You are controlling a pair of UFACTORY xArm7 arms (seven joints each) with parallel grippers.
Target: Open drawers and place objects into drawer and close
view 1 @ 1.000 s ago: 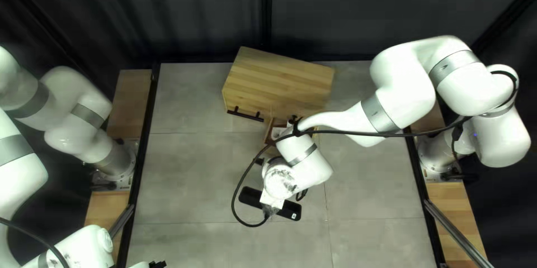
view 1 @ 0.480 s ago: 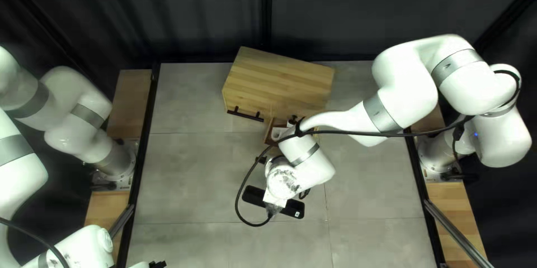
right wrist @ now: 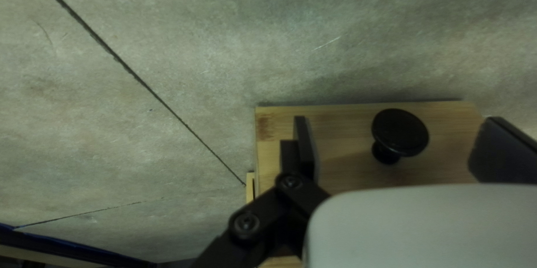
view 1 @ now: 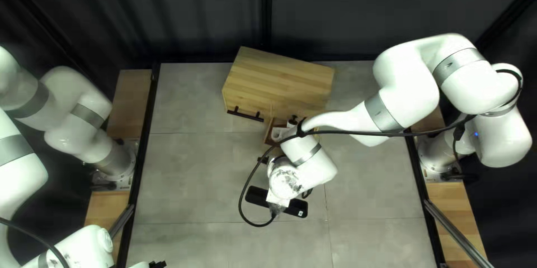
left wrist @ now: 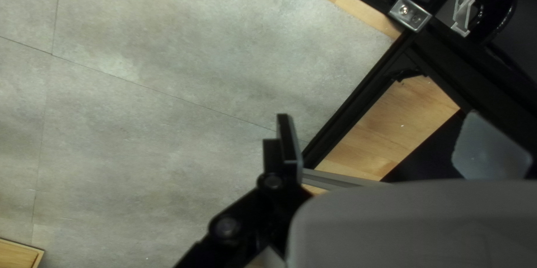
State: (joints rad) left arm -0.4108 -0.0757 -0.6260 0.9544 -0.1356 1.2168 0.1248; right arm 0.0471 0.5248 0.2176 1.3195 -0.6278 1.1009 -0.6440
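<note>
The right gripper [view 1: 285, 176] has shifted toward three o'clock, open, a knob [right wrist: 400, 132] ahead; at seven o'clock, the left gripper [view 1: 158, 264] stands open.

Drawer [view 1: 268, 133] partly behind right arm [view 1: 305, 161]

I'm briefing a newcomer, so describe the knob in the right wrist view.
Find the wooden panel against the grey tabletop. On it is the black knob, seen between the fingers of the open right gripper; its round head sets it apart from those flat fingers.
</note>
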